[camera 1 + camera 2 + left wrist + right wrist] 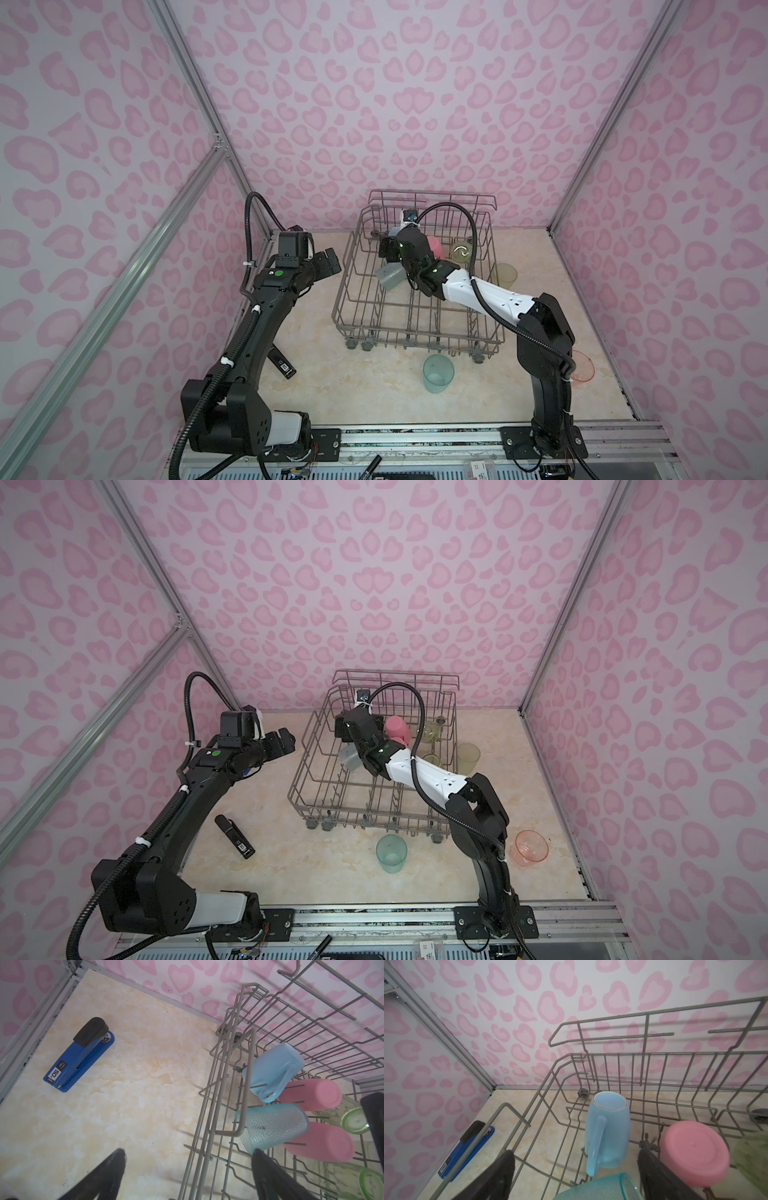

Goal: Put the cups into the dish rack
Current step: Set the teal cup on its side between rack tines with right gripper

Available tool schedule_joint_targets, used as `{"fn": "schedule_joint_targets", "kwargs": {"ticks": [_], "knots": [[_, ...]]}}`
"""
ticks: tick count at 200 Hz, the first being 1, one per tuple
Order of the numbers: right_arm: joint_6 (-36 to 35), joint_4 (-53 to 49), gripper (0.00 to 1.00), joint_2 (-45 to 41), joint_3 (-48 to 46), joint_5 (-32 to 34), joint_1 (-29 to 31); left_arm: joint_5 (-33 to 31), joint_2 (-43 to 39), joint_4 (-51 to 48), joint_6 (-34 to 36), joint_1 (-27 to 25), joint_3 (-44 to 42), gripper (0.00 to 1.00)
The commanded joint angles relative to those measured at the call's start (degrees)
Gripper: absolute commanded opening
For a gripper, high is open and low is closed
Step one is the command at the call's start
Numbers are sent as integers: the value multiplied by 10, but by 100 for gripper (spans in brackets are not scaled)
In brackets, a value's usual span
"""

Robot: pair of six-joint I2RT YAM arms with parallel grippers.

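light-blue handled mug [610, 1130] is seen base-up on the tines of the grey wire dish rack [648, 1014], likely for draining; right gripper [575, 1152] is spread wide and empty by it, left gripper [188, 1152] likewise held open beside the rack.

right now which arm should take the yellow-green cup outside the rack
Probably right: the yellow-green cup sits by the dish rack's right side, near the open right gripper; the left gripper must cross the rack.

Metal wire dish rack [247, 1084], dimpled translucent plastic tumbler [274, 1126], marbled tabletop [135, 1095]
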Motion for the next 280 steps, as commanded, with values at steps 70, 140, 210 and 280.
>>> {"fn": "schedule_joint_targets", "kwargs": {"ticks": [70, 140, 210, 280], "knots": [[109, -235, 87, 24, 85, -83, -25, 15, 6, 16, -1, 1, -4, 96], [122, -272, 86, 39, 81, -112, -48, 21, 7, 18, -4, 1, -5, 96], [94, -295, 87, 87, 130, -143, -49, 25, 8, 19, -5, 1, -5, 96], [94, -282, 86, 75, 129, -174, -35, 26, 10, 19, -5, 1, -5, 96]]}}
